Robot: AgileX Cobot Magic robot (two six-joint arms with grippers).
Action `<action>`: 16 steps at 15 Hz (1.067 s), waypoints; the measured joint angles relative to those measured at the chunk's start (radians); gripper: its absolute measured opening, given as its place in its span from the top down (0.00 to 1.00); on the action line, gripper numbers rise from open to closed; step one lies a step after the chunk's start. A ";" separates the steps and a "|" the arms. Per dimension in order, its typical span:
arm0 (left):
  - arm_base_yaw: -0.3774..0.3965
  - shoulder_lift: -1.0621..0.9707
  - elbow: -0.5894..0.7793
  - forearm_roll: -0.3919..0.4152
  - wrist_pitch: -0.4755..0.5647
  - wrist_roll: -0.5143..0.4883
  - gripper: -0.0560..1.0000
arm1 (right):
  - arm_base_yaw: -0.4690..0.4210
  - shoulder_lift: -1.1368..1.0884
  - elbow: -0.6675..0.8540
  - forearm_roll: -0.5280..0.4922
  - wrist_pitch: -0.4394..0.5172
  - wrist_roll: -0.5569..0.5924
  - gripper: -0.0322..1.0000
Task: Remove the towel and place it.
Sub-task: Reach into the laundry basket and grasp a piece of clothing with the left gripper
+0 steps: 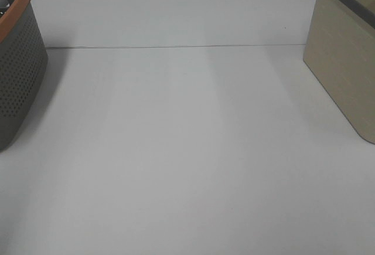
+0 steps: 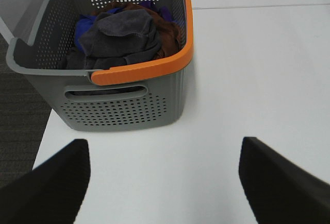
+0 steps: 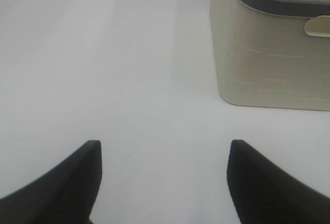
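The dark charcoal-grey towel lies crumpled on top of brown and blue cloths inside a grey perforated basket with an orange rim. That basket shows at the left edge of the high view. My left gripper is open and empty, over the white table short of the basket. My right gripper is open and empty, over the table near a beige basket. Neither gripper shows in the high view.
The beige basket with a dark grey rim stands at the right edge of the high view. The white table lies between the two baskets. The left wrist view shows the table's edge and dark floor beside the grey basket.
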 joint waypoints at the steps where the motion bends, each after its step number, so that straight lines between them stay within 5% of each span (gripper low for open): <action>1: 0.000 0.060 -0.031 0.011 0.000 0.000 0.24 | 0.000 0.000 0.000 0.000 0.000 0.000 0.31; 4: 0.000 0.281 -0.149 0.062 -0.002 -0.046 0.24 | 0.000 0.000 0.000 0.000 0.000 0.000 0.31; 7: 0.000 0.484 -0.253 0.148 -0.020 -0.253 0.24 | 0.000 0.000 0.000 0.000 0.000 0.000 0.31; 12: 0.000 0.703 -0.315 0.242 -0.196 -0.568 0.24 | 0.000 0.000 0.000 0.000 0.000 0.002 0.31; 14: 0.000 0.788 -0.321 0.323 -0.260 -0.769 0.24 | 0.000 0.000 0.000 0.000 0.000 0.002 0.31; 15: 0.000 0.872 -0.321 0.445 -0.278 -1.002 0.24 | 0.000 0.000 0.000 0.000 0.000 0.002 0.31; 16: 0.000 0.908 -0.321 0.503 -0.280 -1.093 0.24 | 0.000 0.000 0.000 0.000 0.000 0.002 0.31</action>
